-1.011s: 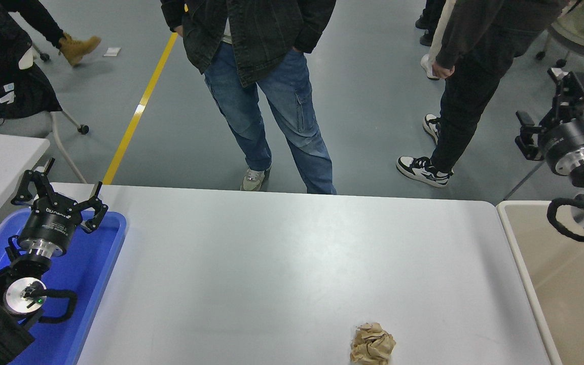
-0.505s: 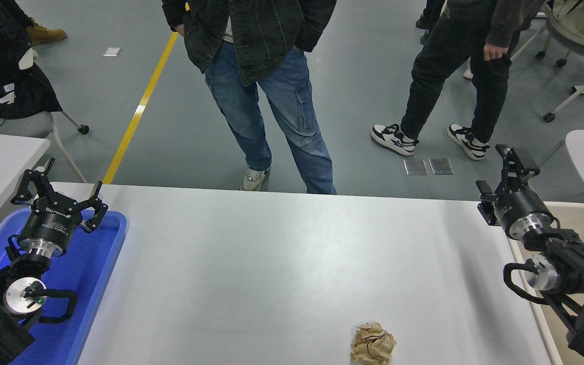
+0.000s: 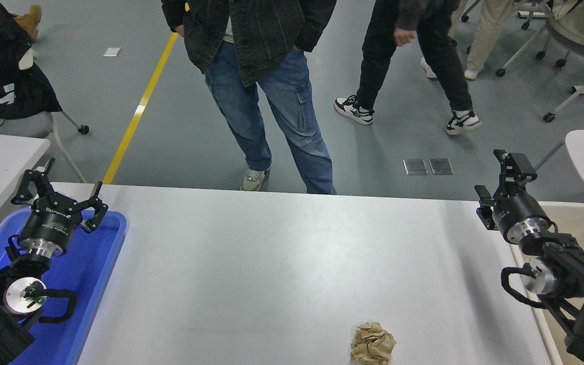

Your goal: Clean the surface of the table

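Moved: right gripper [image 3: 504, 175] barely shifts at three o'clock, fingers apart.
Left gripper [image 3: 59, 195]: parked, spread open.
Remaining: crumpled paper [image 3: 372, 343] on table surface [image 3: 282, 263], six o'clock.

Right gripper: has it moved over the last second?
Barely. The right gripper has stayed at the table surface's right edge, empty.

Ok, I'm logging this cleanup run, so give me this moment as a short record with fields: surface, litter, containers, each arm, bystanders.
surface: white table, bare except for one item
litter: crumpled brown paper ball, near front edge, right of centre
containers: blue tray at left; beige bin at right
left gripper: parked over tray, jaws open, empty
right gripper: raised by the table's right end, jaws open, empty, far from the ball
bystanders: legs of people on the floor beyond the far edge
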`<action>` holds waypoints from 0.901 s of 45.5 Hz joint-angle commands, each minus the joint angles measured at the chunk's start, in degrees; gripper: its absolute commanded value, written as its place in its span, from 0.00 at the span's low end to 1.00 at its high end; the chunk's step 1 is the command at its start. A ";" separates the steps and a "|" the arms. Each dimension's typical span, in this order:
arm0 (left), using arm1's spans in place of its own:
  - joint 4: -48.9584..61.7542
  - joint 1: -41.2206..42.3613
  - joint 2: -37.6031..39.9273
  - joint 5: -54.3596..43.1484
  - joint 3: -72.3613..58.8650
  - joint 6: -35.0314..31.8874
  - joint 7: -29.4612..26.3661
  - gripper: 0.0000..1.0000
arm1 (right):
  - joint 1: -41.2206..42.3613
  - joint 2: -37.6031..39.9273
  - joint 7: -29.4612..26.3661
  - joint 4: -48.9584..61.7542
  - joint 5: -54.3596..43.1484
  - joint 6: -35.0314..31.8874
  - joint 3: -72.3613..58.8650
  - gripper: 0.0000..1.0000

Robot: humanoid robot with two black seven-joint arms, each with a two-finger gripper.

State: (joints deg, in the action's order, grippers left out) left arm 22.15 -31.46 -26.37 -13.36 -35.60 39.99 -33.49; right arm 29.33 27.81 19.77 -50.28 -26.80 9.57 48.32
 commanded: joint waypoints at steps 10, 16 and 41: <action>0.00 0.00 0.00 0.00 0.00 0.00 0.00 1.00 | 11.53 12.88 0.01 -0.25 6.23 -2.27 -25.18 0.97; 0.00 0.00 0.00 0.00 0.00 0.00 0.00 1.00 | 18.12 14.73 0.01 -0.43 1.94 -4.47 -36.17 0.97; 0.00 0.00 0.00 0.00 0.00 0.00 0.00 1.00 | 43.70 14.82 0.01 -4.21 -38.05 -22.83 -64.39 0.97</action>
State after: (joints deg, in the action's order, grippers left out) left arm 22.15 -31.47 -26.37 -13.36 -35.60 39.99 -33.49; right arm 63.12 42.82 19.76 -52.04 -49.79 -3.51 -6.70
